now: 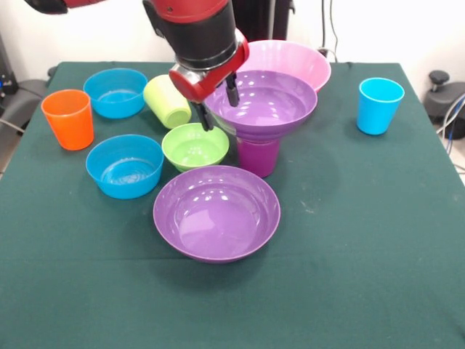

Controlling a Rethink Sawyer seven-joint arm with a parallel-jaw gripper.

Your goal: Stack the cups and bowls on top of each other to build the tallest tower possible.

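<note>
Gripper (219, 105) open above the green bowl and the tower.

Nearest is a purple bowl (216, 212); behind it a blue bowl (125, 166) and the green bowl (195, 147). The tower (260, 120) is a purple bowl on the purple cup (258, 155). The fingers (206, 116) are apart. The pink bowl (299, 62) is farthest.

A wide bowl (261, 102) sits on a cup (258, 156); another wide bowl (216, 212) lies before them
</note>
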